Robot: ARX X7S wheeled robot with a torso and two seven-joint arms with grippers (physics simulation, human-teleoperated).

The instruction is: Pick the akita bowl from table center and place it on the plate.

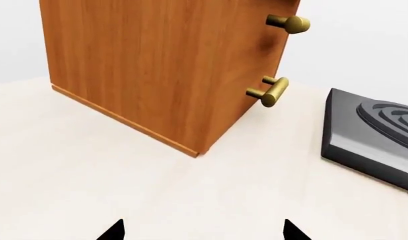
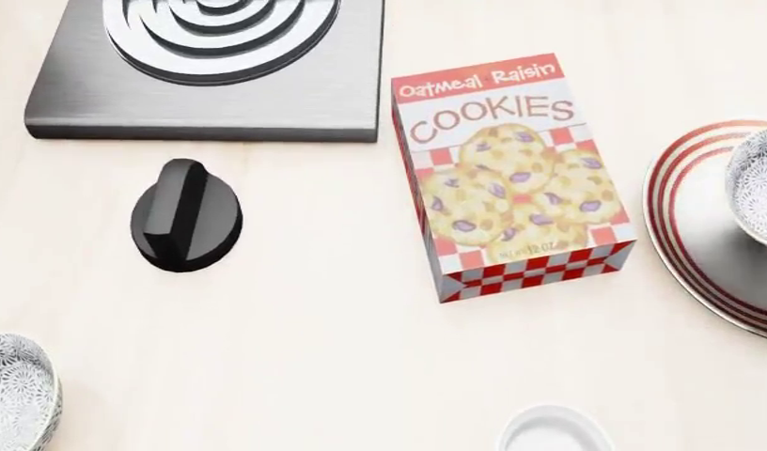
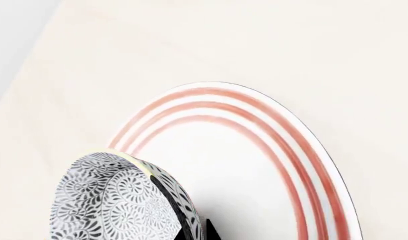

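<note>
The akita bowl (image 3: 117, 200), with its dense grey-black floral pattern, is held by its wall in my right gripper (image 3: 196, 232), one dark fingertip on each side of the wall. It hangs tilted over the plate (image 3: 257, 165), a wide white plate with red rings. In the head view the bowl (image 2: 762, 183) shows over the plate (image 2: 697, 225) at the right edge; whether it touches the plate I cannot tell. My left gripper (image 1: 204, 231) is open over bare table with nothing between its fingertips. Neither gripper shows in the head view.
A cookie box (image 2: 509, 174) lies left of the plate. A black knob (image 2: 185, 216) and a stove burner (image 2: 214, 56) are further left. A second patterned bowl (image 2: 14, 390) and a white cup (image 2: 555, 430) sit at the near edge. A wooden cabinet (image 1: 157, 65) stands before the left gripper.
</note>
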